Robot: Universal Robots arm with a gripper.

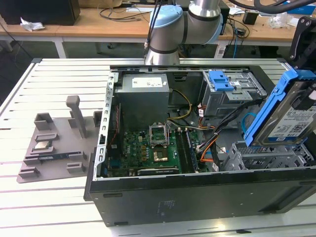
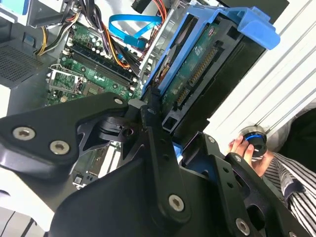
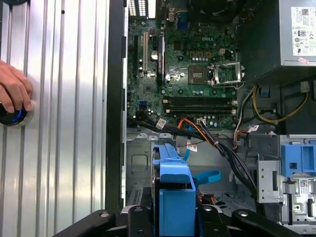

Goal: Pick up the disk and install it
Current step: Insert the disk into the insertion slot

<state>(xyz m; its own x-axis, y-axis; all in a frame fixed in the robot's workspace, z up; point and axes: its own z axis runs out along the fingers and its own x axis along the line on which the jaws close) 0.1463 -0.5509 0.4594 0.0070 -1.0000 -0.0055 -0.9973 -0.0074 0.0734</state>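
Disk [image 1: 291, 117] (tilted) sits clamped in gripper [image 2: 157, 112].

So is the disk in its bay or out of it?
Out. The disk sits tilted in the gripper, which is shut on it, raised above the metal drive cage at the exterior view's right, not slid into it.

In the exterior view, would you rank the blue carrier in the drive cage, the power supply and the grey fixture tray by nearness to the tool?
The tool grips the disk at the exterior view's right.
1. Blue carrier, right of centre.
2. Power supply, further left inside the case.
3. Grey fixture tray, outside the case, far left.
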